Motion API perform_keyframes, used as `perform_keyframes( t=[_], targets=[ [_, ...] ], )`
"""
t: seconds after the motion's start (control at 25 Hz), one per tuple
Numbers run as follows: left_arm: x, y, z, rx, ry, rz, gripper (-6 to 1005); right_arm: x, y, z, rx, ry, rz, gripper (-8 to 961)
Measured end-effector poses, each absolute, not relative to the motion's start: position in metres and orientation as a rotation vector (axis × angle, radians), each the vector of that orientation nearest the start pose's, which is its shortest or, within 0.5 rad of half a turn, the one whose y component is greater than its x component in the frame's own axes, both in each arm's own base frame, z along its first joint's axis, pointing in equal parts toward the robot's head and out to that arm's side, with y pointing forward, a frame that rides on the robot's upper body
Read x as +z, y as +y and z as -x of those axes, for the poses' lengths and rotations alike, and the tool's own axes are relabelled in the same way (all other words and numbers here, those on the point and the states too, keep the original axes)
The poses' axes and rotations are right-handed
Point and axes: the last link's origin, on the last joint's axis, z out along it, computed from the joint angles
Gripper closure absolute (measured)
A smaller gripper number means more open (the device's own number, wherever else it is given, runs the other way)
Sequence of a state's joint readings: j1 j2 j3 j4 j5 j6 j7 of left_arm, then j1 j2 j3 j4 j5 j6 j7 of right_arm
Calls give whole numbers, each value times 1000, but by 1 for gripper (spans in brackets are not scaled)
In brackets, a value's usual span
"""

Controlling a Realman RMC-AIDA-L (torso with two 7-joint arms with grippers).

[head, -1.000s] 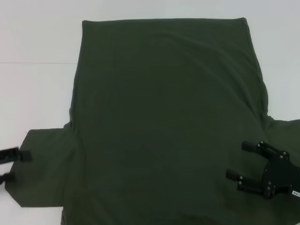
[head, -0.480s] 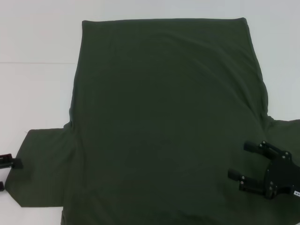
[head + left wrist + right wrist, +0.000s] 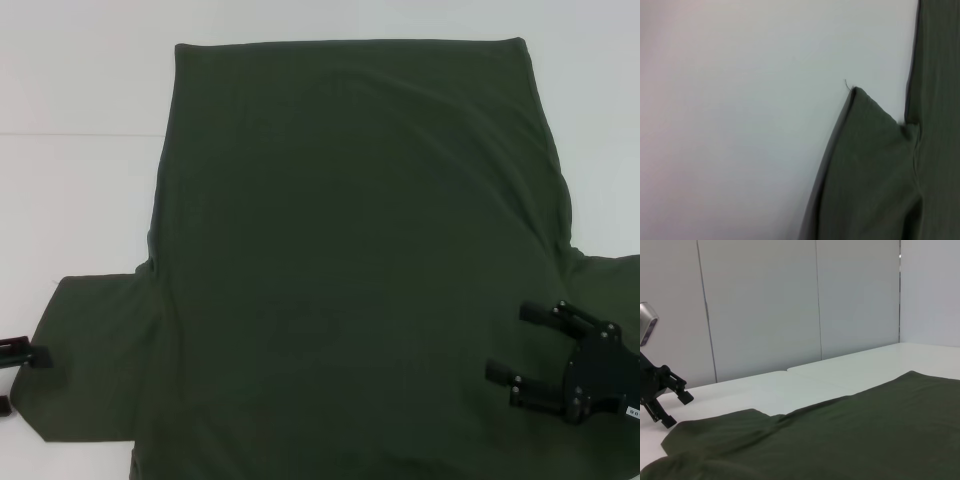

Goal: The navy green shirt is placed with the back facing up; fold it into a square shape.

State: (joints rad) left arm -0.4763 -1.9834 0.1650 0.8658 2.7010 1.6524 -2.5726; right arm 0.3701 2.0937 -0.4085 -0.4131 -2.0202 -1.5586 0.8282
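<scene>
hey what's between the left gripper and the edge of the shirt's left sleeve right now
Nothing but bare white table. In the head view the left gripper, jaws open, sits just off the sleeve edge of the navy green shirt; the right gripper hovers over the other sleeve.

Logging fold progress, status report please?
Left pincer open, beside the left sleeve's edge. Right pincer open, over the right sleeve. Navy green shirt flat, unfolded. Nothing in the way.

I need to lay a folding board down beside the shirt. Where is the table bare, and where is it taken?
Bare white table lies left of the large dark olive-green cotton shirt, above its left sleeve, and along the far edge and upper right corner. It is crowded near the left sleeve end, where the open left tool sits, and at the right sleeve, under the open right tool.
</scene>
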Motion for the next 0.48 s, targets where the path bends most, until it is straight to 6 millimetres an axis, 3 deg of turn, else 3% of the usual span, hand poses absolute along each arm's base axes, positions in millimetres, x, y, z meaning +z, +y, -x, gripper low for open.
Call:
perform_keyframes(
  t=[0.48],
  targets=[
    [95,279,382,469,2817,-2013,62,-19,264,-326,759,448,2471,21]
  ],
)
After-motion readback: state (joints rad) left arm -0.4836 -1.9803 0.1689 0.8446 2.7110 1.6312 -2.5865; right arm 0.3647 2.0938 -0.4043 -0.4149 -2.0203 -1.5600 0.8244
